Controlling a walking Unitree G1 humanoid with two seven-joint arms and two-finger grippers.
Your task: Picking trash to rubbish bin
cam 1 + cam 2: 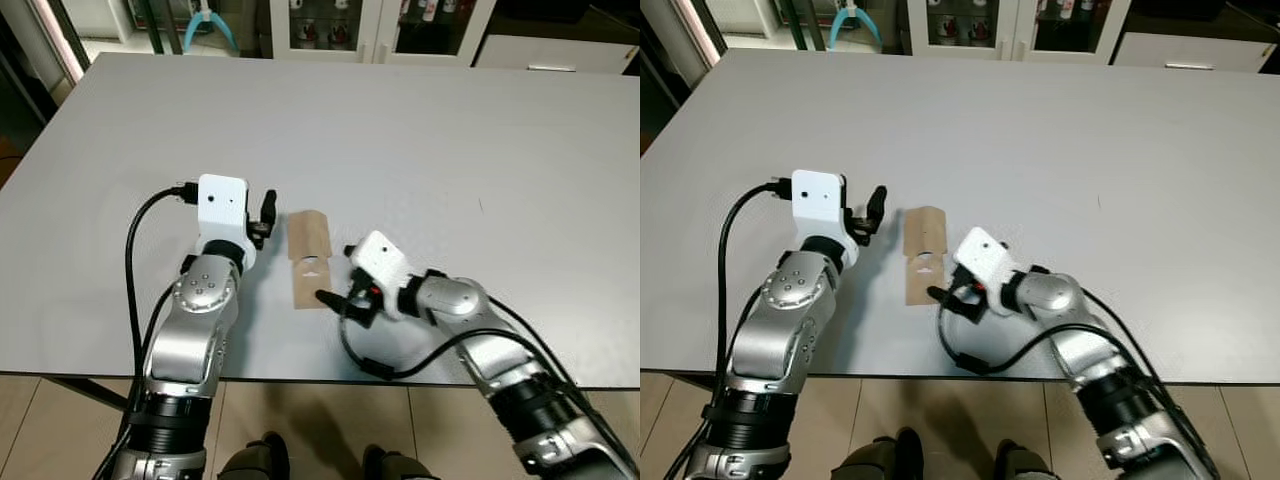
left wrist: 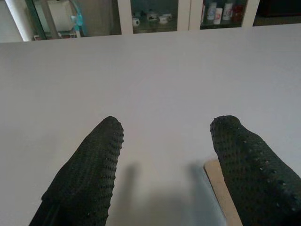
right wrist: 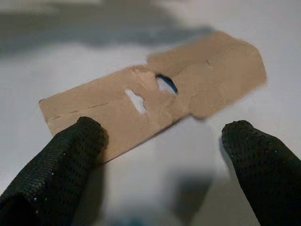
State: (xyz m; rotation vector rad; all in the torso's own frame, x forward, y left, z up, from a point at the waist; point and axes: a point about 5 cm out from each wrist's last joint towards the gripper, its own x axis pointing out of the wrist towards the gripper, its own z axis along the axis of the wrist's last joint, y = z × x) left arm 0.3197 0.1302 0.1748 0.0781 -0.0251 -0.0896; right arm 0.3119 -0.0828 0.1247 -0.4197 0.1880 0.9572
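A flat cardboard scrap lies on the table between two open grippers; the right gripper, one fingertip touching it, should probably pinch an edge squarely, while the left gripper waits beside it.

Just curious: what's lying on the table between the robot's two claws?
A flat brown cardboard piece lies between the left gripper and right gripper, as the left eye view shows.

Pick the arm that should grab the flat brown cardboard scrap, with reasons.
Right. The right gripper is open with one fingertip already at the flat brown cardboard scrap. The left gripper, also open, points along the grey table beside it.
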